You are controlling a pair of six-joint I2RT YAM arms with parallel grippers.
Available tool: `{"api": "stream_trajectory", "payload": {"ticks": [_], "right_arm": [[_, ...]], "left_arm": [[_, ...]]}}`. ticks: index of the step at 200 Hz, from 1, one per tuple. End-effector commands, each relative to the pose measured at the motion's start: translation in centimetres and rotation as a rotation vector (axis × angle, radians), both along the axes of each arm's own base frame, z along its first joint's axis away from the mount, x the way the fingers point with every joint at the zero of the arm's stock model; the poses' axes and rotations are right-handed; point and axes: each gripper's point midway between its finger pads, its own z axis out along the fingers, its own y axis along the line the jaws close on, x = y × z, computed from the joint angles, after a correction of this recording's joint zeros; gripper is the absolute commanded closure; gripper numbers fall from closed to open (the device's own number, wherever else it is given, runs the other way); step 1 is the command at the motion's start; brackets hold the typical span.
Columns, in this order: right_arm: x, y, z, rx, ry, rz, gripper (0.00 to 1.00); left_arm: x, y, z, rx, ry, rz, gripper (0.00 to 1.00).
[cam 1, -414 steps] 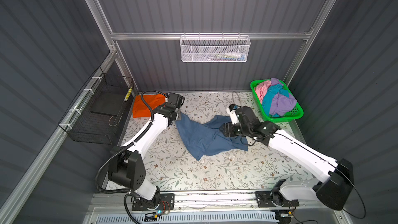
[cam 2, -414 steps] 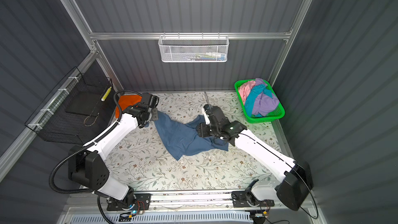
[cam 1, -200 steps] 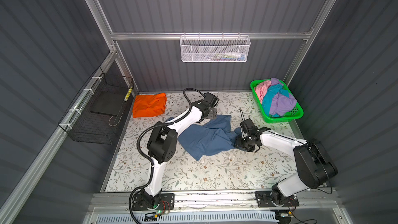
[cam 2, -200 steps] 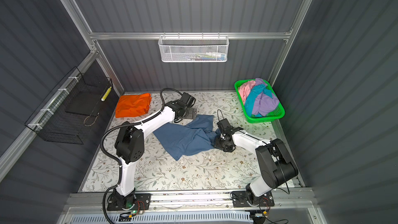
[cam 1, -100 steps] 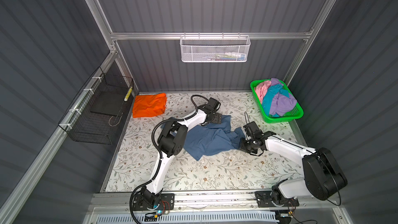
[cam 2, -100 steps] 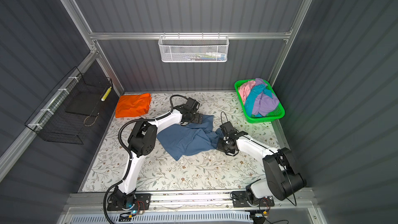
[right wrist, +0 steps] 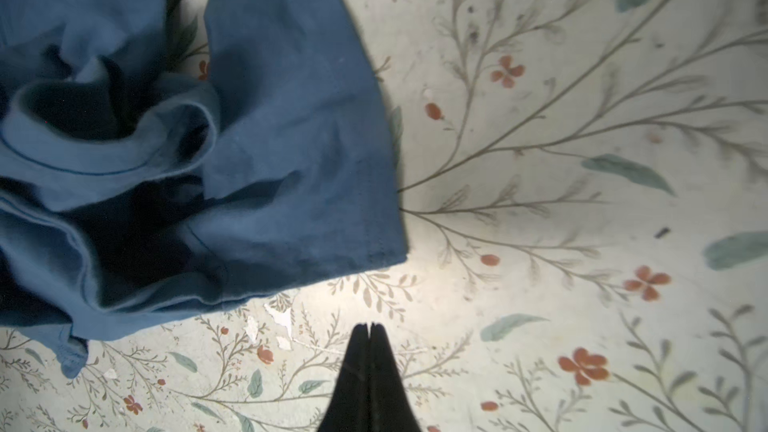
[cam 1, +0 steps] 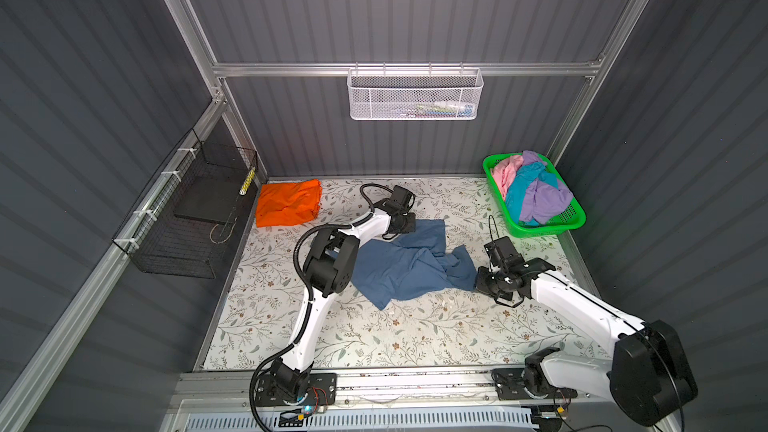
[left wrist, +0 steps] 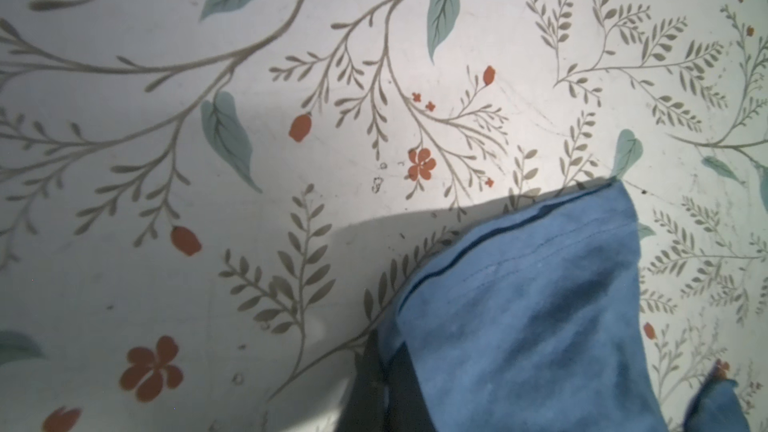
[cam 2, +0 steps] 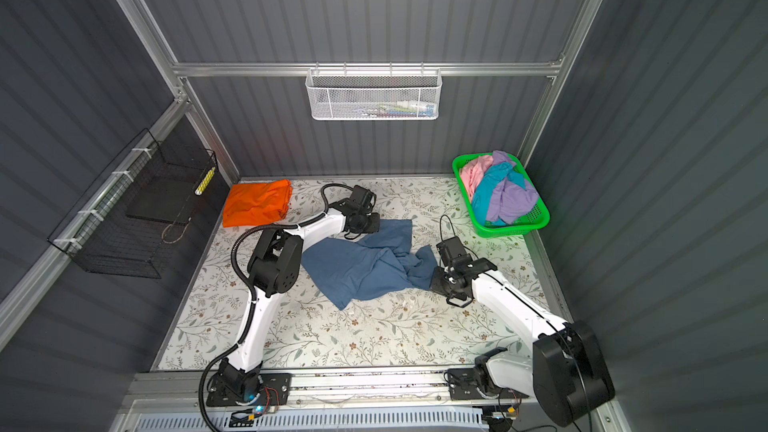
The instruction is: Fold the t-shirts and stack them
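At table centre | blue t-shirt rumpled, half-spread (hem corner flat)

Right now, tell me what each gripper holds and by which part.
The left gripper pinches the blue t-shirt at its hemmed edge. The right gripper is shut on nothing, just off the cloth.

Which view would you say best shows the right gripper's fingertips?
The right wrist view: the right gripper is shut on nothing, beside the blue t-shirt. In both top views its tips cannot be made out; the left wrist view misses it.
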Motion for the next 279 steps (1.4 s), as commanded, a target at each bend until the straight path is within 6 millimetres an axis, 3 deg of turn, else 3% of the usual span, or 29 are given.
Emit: {"api": "stream_trajectory", "payload": {"ticks": [1,22,43,63,89,96,121,150,171,201,231,262,271,279], "right_arm": [[-1.3,-2.5,0.9,-0.088,0.013,-0.018,1.00],[-2.0,-3.6,2.1,-0.120,-0.002,-0.028,1.00],[-3.0,-4.2,2.2,-0.133,0.018,-0.041,1.00],[-3.4,-3.9,1.7,-0.105,0.024,-0.055,1.00],[-2.6,-1.7,0.9,-0.033,0.037,-0.019,1.00],[-1.9,-0.8,0.8,-0.024,0.031,0.010,0.96],[1.6,4.0,1.0,0.039,-0.004,0.118,0.58],[7.4,11.4,3.5,0.095,-0.101,0.271,0.44],[11.2,16.3,4.8,0.155,-0.165,0.349,0.43],[15.5,20.3,5.1,0.212,-0.197,0.397,0.42],[18.6,23.9,4.8,0.284,-0.230,0.449,0.39],[20.0,27.9,3.7,0.396,-0.205,0.503,0.38],[20.4,28.7,3.4,0.411,-0.198,0.507,0.42],[20.6,29.2,3.2,0.420,-0.189,0.508,0.58]], "left_arm": [[2.4,3.3,4.0,-0.034,-0.042,0.073,1.00],[3.8,7.4,7.6,-0.021,-0.110,0.148,1.00],[3.9,10.7,9.9,0.021,-0.157,0.197,1.00],[3.0,13.2,10.6,0.073,-0.172,0.229,1.00],[1.3,16.2,10.9,0.152,-0.180,0.281,1.00],[0.8,16.6,10.9,0.163,-0.178,0.286,1.00],[-0.4,17.1,10.5,0.160,-0.168,0.291,1.00],[-1.1,16.8,10.6,0.130,-0.151,0.293,1.00],[-1.1,16.8,10.8,0.126,-0.152,0.291,1.00],[-1.0,16.7,10.7,0.137,-0.143,0.283,1.00],[-0.6,16.6,10.9,0.138,-0.147,0.283,1.00],[0.0,16.4,11.6,0.135,-0.158,0.278,1.00],[0.2,16.2,11.8,0.132,-0.161,0.275,1.00],[0.4,16.2,12.1,0.131,-0.166,0.275,1.00]]}}
